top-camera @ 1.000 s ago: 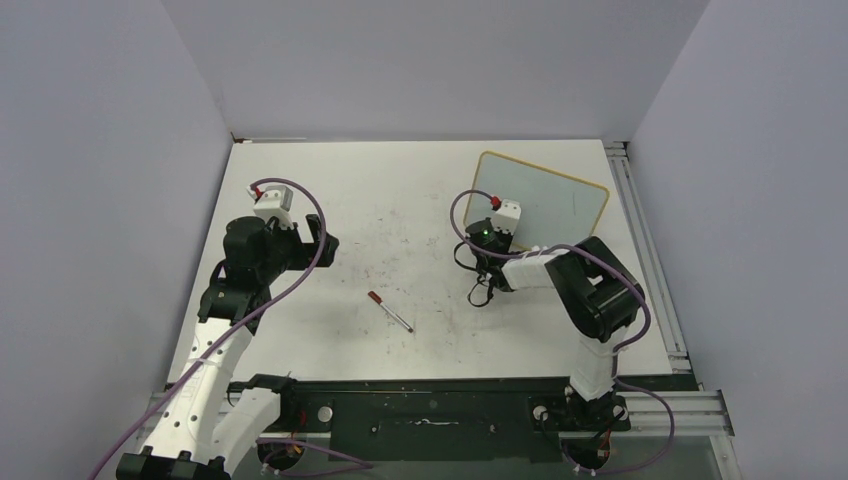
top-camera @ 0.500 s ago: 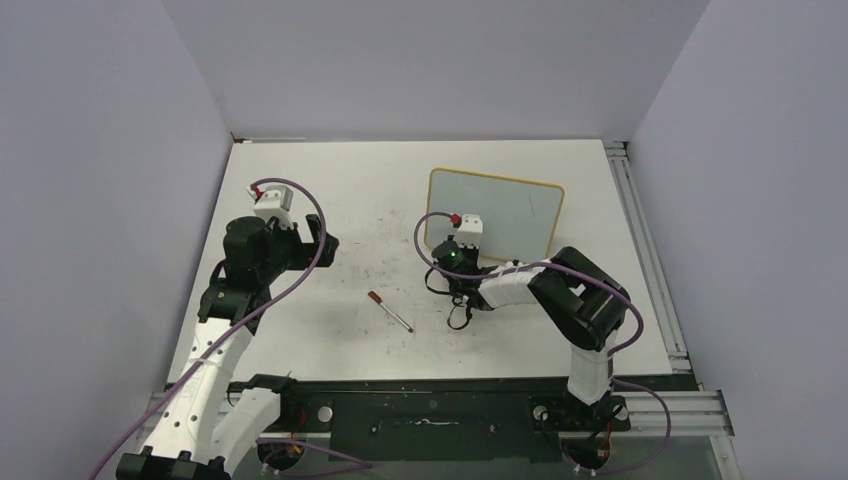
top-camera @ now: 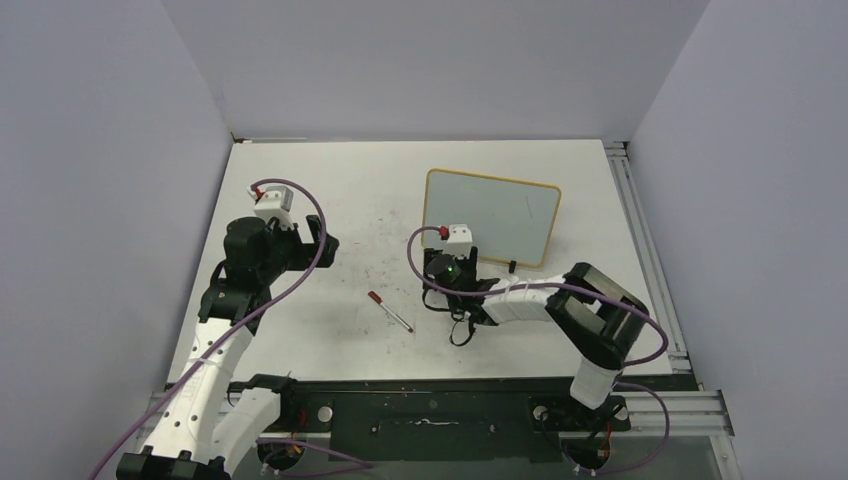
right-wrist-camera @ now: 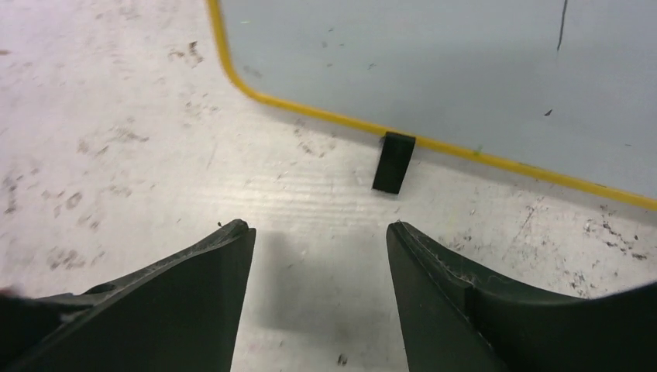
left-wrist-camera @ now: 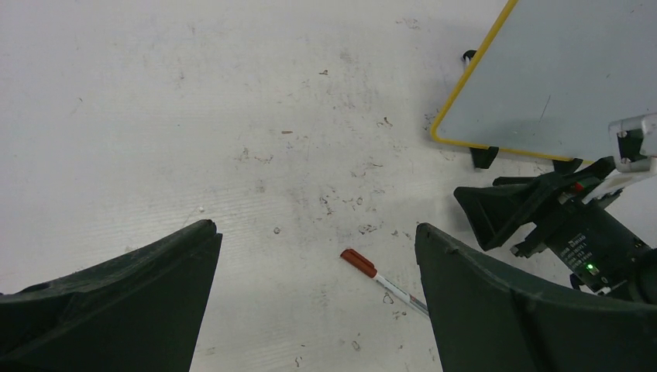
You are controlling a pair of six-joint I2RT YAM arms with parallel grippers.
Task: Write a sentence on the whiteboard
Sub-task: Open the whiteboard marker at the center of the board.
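The whiteboard (top-camera: 500,208) stands at the right centre of the table, yellow-framed, with two black feet along its near edge. Its face (right-wrist-camera: 434,62) shows only a short thin stroke, and the sentence is out of view. My right gripper (top-camera: 440,268) stands open just in front of the board's near left corner. Nothing is between its fingers (right-wrist-camera: 319,226), and one black foot (right-wrist-camera: 393,161) lies a little ahead of them. A red-capped marker (top-camera: 389,311) lies loose on the table. My left gripper (top-camera: 318,243) hovers open above the left side, with the marker (left-wrist-camera: 383,283) below its wide fingers (left-wrist-camera: 315,229).
The white table (top-camera: 350,190) carries scuffs and old ink marks. Grey walls close in the left, back and right sides. A metal rail (top-camera: 640,230) runs along the right edge. The right arm's purple cable (top-camera: 425,285) loops near the marker.
The right gripper slid the whiteboard left and nearer the table's centre, then opened, let go of its near edge and drew back a little. The left arm has not moved.
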